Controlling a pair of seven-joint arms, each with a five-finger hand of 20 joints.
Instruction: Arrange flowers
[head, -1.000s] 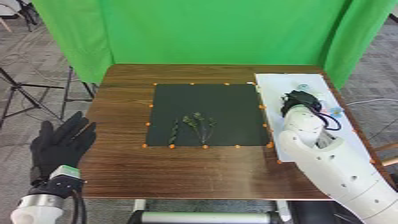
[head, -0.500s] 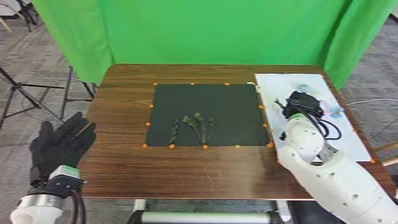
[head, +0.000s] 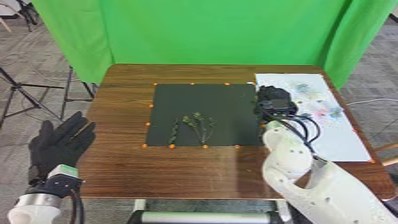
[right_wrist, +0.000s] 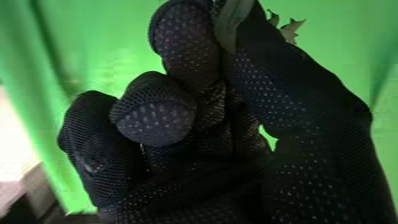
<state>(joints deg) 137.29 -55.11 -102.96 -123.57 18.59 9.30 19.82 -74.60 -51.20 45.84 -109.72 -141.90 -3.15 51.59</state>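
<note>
In the head view my right hand (head: 276, 104) is over the line between the black mat (head: 233, 107) and the white board's left edge. My right hand (right_wrist: 258, 90) in the right wrist view pinches a green stem (right_wrist: 231, 22) between thumb and curled fingers, with jagged leaf tips beside the thumb. Green sprigs (head: 199, 127) and a thin dark twisted stem (head: 174, 132) lie on the mat's lower part. Pale blue and pink flowers (head: 323, 110) lie on the board. My left hand (head: 60, 145) is open, fingers straight, beside the table's left edge.
The white board (head: 333, 140) runs along the right of the brown table (head: 124, 170). Small orange markers (head: 205, 146) edge the mat. A green curtain (head: 222, 35) hangs behind, and a black tripod (head: 31, 95) stands at the left.
My right hand has moved left, from over the white board to the mat's right edge, bringing the flowers on the board into fuller view. My left hand has stayed nearly still.
</note>
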